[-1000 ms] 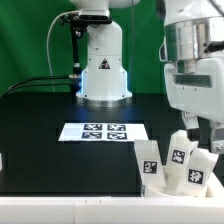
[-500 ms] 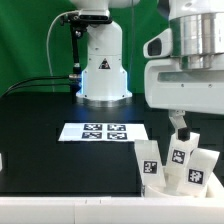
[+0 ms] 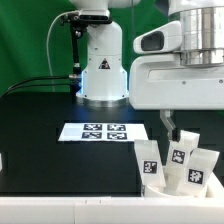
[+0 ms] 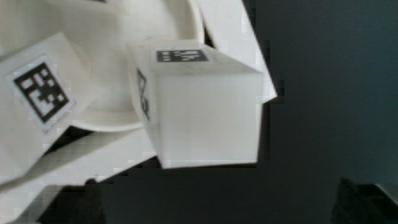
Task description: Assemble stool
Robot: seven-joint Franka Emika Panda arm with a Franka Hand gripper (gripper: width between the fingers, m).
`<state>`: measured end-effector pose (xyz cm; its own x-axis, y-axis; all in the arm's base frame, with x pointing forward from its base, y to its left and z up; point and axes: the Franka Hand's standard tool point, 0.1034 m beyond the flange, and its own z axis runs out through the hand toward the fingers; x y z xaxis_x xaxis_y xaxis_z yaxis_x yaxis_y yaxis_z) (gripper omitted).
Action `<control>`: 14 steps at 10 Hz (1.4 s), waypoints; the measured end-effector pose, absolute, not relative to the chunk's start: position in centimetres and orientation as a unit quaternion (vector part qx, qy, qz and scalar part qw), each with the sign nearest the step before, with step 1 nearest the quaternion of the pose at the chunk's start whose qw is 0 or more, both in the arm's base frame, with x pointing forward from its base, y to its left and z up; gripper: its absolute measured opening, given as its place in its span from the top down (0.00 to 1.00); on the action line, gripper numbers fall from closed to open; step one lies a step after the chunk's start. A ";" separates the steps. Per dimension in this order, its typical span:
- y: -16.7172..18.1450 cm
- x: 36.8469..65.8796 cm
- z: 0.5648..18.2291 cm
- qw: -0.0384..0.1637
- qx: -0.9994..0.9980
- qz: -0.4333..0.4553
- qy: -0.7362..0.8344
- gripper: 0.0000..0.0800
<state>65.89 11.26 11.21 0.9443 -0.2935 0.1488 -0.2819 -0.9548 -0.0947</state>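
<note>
The end effector (image 3: 172, 124), its fingers standing wide and gripping nothing, is hovering above the chunky white plastic tagged stool legs (image 3: 178, 160) clustered on the black surface (image 3: 60, 155).

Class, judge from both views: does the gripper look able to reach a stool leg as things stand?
Probably yes. The gripper is open and sits just above the upright legs, with nothing between them.

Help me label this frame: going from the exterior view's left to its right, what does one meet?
Black cable → robot base and marker board, sharing the middle → gripper, open and empty → cluster of tagged white stool legs.
</note>
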 end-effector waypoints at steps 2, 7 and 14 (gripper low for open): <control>12.3 65.1 10.5 0.020 -0.998 -0.054 -0.040 0.19; 11.1 65.7 11.1 -0.015 -0.982 -0.096 -0.164 0.19; 10.8 65.4 7.8 -0.073 -0.895 -0.018 -0.439 0.19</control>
<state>65.37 10.80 7.84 0.6145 0.7883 -0.0314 0.7830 -0.6045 0.1469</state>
